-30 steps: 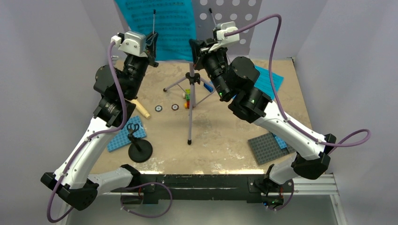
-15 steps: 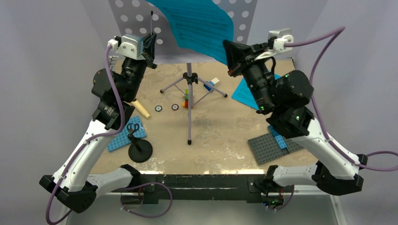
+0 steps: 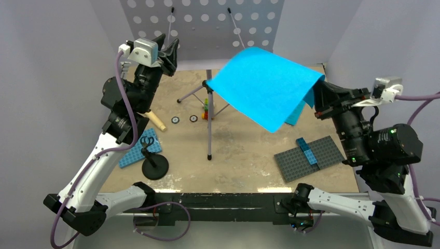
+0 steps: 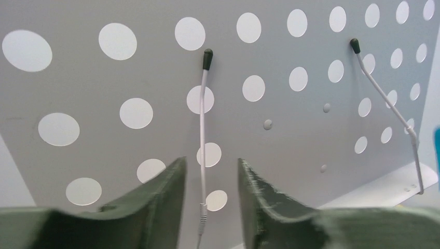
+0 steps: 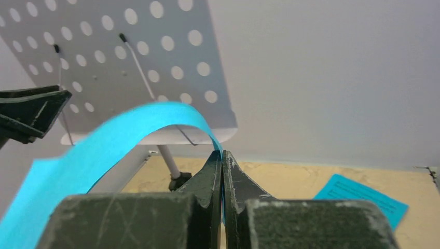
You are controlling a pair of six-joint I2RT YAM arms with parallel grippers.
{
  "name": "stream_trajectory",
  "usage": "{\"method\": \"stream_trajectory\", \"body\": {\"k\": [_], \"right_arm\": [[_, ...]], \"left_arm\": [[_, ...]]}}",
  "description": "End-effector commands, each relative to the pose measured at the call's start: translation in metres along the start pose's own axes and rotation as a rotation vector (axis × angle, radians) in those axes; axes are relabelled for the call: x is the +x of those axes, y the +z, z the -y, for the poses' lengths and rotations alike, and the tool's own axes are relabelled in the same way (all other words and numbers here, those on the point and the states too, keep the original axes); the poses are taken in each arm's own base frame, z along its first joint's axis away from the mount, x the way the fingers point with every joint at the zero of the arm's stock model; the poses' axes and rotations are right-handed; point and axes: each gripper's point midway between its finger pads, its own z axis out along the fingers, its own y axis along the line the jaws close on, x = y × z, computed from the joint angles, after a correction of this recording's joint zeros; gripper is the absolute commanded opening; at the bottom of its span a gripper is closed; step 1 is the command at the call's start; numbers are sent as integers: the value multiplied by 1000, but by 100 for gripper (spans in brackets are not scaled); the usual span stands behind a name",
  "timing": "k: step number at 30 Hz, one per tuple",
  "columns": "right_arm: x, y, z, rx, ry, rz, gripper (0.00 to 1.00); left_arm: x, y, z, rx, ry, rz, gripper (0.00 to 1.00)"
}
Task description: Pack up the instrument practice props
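Observation:
The lavender hole-punched music stand [image 3: 202, 26] rises on its silver tripod [image 3: 209, 104] at the back. My right gripper [image 3: 317, 98] is shut on the edge of a teal sheet-music page [image 3: 264, 85], which hangs in the air to the right of the stand. In the right wrist view the page [image 5: 104, 150] curls away from the shut gripper [image 5: 222, 155]. Another teal page [image 5: 360, 199] lies on the table. My left gripper [image 4: 210, 163] is open, its fingers either side of the stand's left wire page holder [image 4: 203, 129]. The cream microphone [image 3: 155, 121] and black mic stand [image 3: 154, 167] are at the left.
A blue studded baseplate [image 3: 136, 150] lies under the mic stand's far side. A grey baseplate [image 3: 310, 158] carrying a blue brick [image 3: 306, 150] sits front right. Small coloured bricks [image 3: 207, 110] and two round discs [image 3: 175, 120] lie near the tripod legs.
My right arm has swung right and pulled the teal page off the music stand. The left gripper has opened around the wire holder.

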Motion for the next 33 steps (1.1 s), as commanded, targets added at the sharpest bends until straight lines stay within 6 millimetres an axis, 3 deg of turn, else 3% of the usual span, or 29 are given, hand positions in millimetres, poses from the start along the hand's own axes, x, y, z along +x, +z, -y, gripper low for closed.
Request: {"method": "stream_trajectory", "body": {"k": [1,10,16,19,24,33], "right_arm": [[50,-12,24,77,-128,-117,0],[126,-31,58,208,-234,-232,0],[183,-30,69,256,-222,-362,0],[198,-31,66,249,-196,-388,0],[187,-40,67,237,-102,-333,0],[137,-81,70,99,68,-177,0]], "left_arm": [[-21,-5,2,17,-35,66,56],[-39,-36,0,35,-136,51,87],[-31,-85,-11,-22,-262,17,89],[-30,-107,-10,-11,-303,21,89],[-25,-123,-8,1,-341,10,89],[-11,-129,-2,11,-394,-15,89]]}}
